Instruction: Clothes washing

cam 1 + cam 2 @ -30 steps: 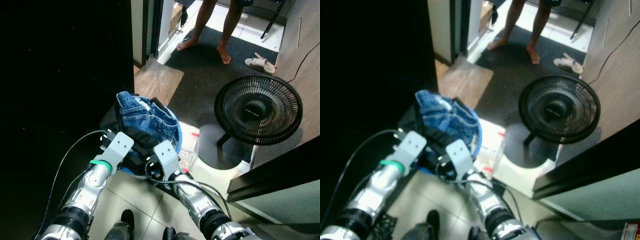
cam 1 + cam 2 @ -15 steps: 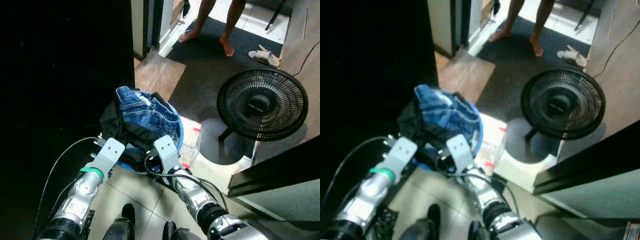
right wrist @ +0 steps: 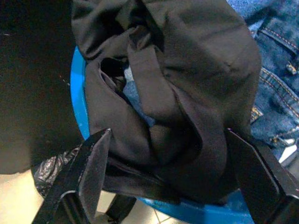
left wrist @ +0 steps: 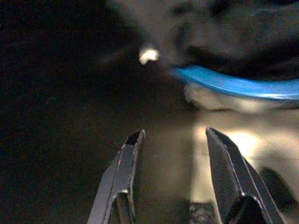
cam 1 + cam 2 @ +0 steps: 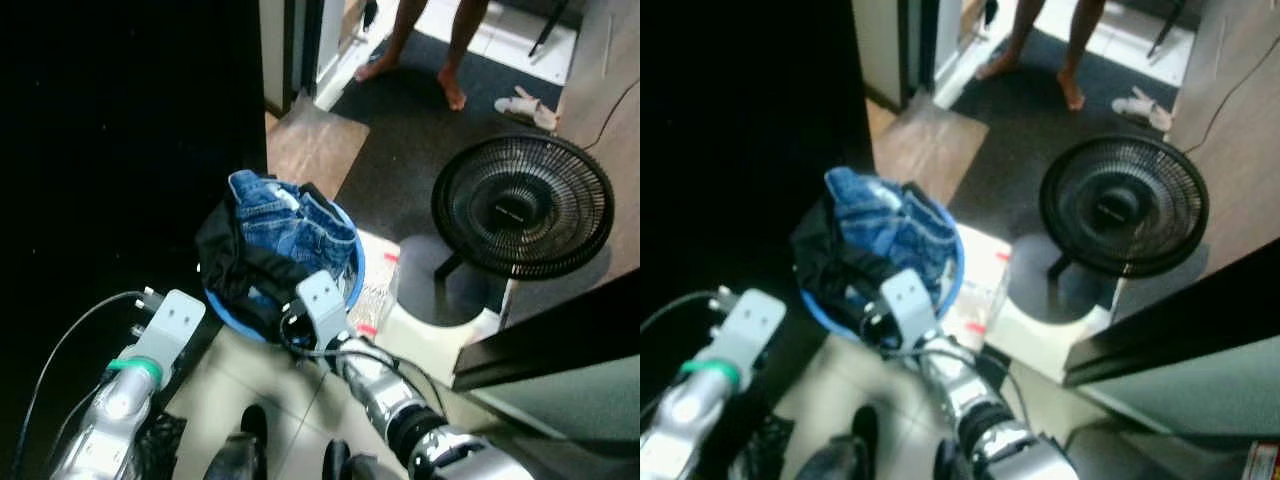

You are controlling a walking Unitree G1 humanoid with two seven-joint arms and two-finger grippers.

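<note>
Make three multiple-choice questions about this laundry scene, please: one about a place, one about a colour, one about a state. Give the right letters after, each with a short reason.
1. Where is the black fan relative to the basin?
A. on the robot's right of it
B. on the robot's left of it
C. inside it

2. What colour is the basin?
A. red
B. blue
C. white

3. What is the state of the right end effector?
A. shut on the jeans
B. shut on nothing
C. open over the black garment

Answers:
1. A, the fan stands on the floor to the right of the basin.
2. B, its rim is blue.
3. C, its fingers are spread apart over the black garment, beside the jeans.
</note>
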